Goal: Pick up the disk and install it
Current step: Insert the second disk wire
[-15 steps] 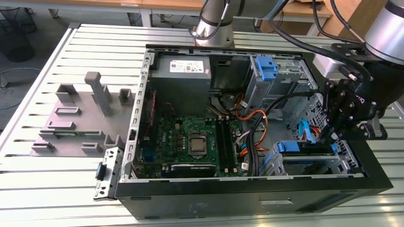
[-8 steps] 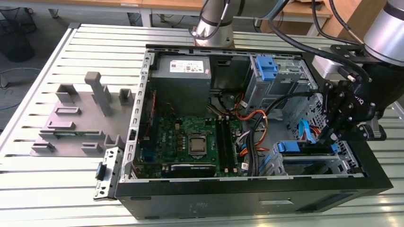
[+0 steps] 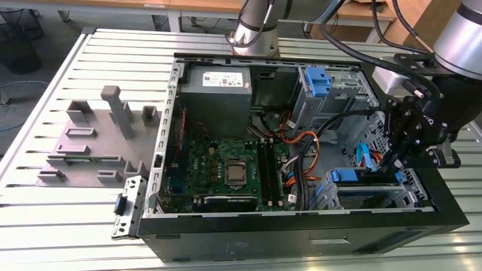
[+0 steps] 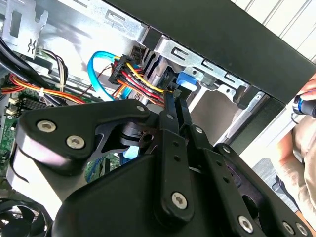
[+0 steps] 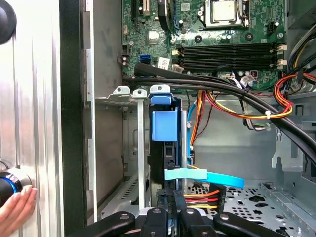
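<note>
The disk (image 5: pixel 164 126) sits on edge in the drive bay of the open computer case (image 3: pixel 301 237), its bright blue carrier tab facing out between thin metal bay rails (image 5: pixel 140 148). The end effector (image 5: pixel 170 217) is directly behind it, in line with its rear edge; the fingers appear drawn close together around that edge, though the contact itself is hidden, so I cannot tell whether they pinch it.

To do this step well, I judge the disk should travel straight along the rails, kept square so the carrier does not bind.

Room is tight: a light blue data cable (image 5: pixel 207 176) and red and yellow power wires (image 5: pixel 202 196) crowd just beside the end effector, thick black cables (image 5: pixel 222 91) cross beyond the disk, and the case wall (image 5: pixel 71 123) stands close on the other side. A person's hand (image 5: pixel 17 210) rests outside that wall.
</note>
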